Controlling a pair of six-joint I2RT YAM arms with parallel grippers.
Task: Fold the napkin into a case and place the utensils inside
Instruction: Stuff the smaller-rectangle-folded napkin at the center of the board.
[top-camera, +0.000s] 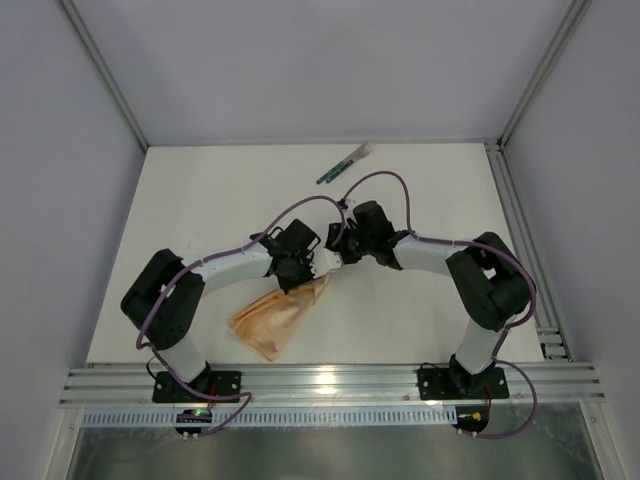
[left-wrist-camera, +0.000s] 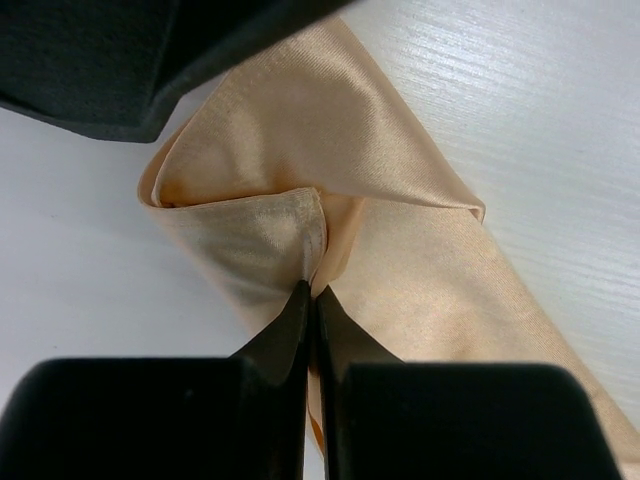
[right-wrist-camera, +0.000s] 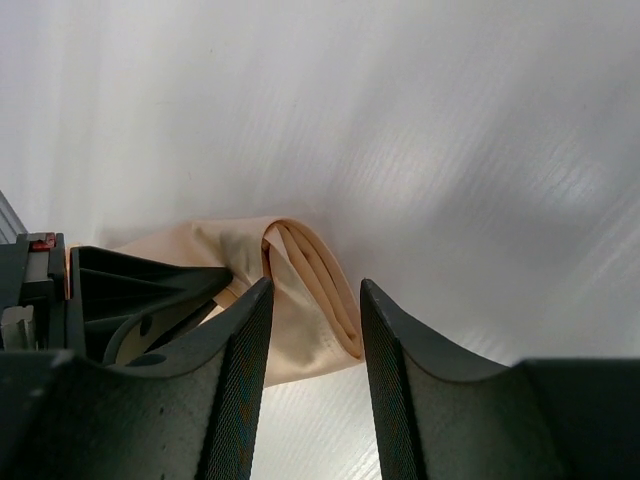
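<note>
The peach-tan napkin (top-camera: 272, 320) lies folded in layers as a narrow wedge on the white table, just in front of both grippers. My left gripper (top-camera: 306, 270) is shut on a raised fold at the napkin's (left-wrist-camera: 400, 200) upper end, its jaws (left-wrist-camera: 312, 288) pinching the cloth. My right gripper (top-camera: 334, 252) hovers close beside it, open. The layered end of the napkin (right-wrist-camera: 305, 300) shows between and beyond its fingertips (right-wrist-camera: 315, 285), which do not grip it. The utensils (top-camera: 345, 163), green-handled with a pale end, lie far back on the table, apart from both grippers.
Metal rails run along the table's near edge (top-camera: 330, 385) and right side (top-camera: 520, 240). Grey walls close in the left, back and right. Purple cables (top-camera: 380, 180) loop above the wrists. The left gripper (right-wrist-camera: 130, 300) fills the right wrist view's left side.
</note>
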